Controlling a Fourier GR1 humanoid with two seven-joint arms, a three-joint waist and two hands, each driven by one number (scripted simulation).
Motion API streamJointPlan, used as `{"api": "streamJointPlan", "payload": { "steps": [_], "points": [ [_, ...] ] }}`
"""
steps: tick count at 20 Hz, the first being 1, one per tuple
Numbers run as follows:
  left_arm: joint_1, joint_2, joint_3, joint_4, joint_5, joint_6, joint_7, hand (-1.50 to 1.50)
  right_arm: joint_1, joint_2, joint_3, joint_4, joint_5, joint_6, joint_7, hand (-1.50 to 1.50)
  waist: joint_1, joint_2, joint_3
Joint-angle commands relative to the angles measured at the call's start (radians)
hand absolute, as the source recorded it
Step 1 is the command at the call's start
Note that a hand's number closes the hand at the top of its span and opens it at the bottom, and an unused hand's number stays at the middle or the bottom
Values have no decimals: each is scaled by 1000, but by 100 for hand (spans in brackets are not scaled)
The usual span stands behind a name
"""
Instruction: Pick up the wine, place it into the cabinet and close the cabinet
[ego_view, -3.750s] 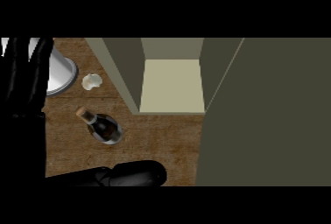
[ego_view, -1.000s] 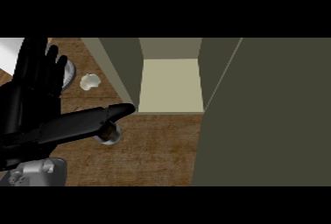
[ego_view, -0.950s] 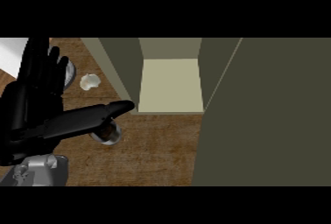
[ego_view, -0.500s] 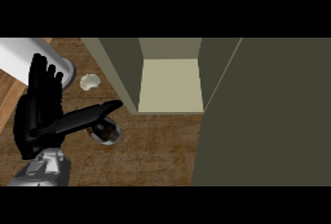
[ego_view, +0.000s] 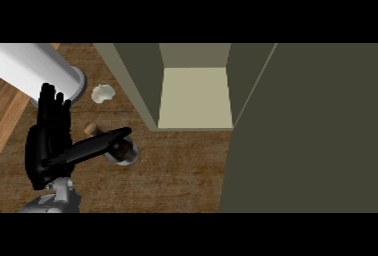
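- While your hand (ego_view: 50, 150) at the view's left has its fingers (ego_view: 53, 107) straight and spread, gripping nothing, only the thumb (ego_view: 96, 143) reaches out across the wine (ego_view: 118, 149), so nothing is held yet
- Whether the thumb touches the bottle or merely hangs above it, you cannot tell from this steep view; if you curl now without the fingers on the far side, I judge the bottle would be pushed rather than caught
- Since the wine stands on the worktop (ego_view: 177, 170) seen almost end-on, with its cork end (ego_view: 91, 128) pointing up-left, it looks tall and narrow and likely to tip under a sideways nudge from the thumb
- Watch the small white object (ego_view: 102, 93) near the bottle and the big white cylinder (ego_view: 37, 70) beyond it: a toppled bottle could roll against them
- Mind the cabinet (ego_view: 196, 97) to the right, whose pale shelf lies open between dark walls; the near wall (ego_view: 136, 85) stands between bottle and opening, and a low carry could strike it
- Note that the open door (ego_view: 303, 130) fills the view's right, and your other hand is not visible to steady anything
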Motion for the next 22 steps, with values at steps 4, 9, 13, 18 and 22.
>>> {"api": "streamJointPlan", "payload": {
  "steps": [4, 9, 13, 18, 22],
  "points": [
    [75, -8, 66, 151, 117, -52, -224, -150, 38, 18, -11, -99, -147, 25, 41, -150, -2, 1, -1],
    [101, 14, 93, 183, 143, -81, -279, -150, -27, 14, -38, -66, -140, 7, 75, -150, 4, 1, 0],
    [145, 19, 128, 216, 199, -111, -316, -150, 12, 16, -31, -144, -169, 11, 114, -150, 1, -1, 0],
    [81, 17, 164, 416, 206, -122, -442, -150, 9, 34, -18, -117, -134, 19, 88, -150, -2, 1, 0],
    [139, 74, 188, 388, 254, -210, -443, -150, -9, 45, -23, -26, -112, 44, 31, -150, 5, 1, 0]
  ]
}}
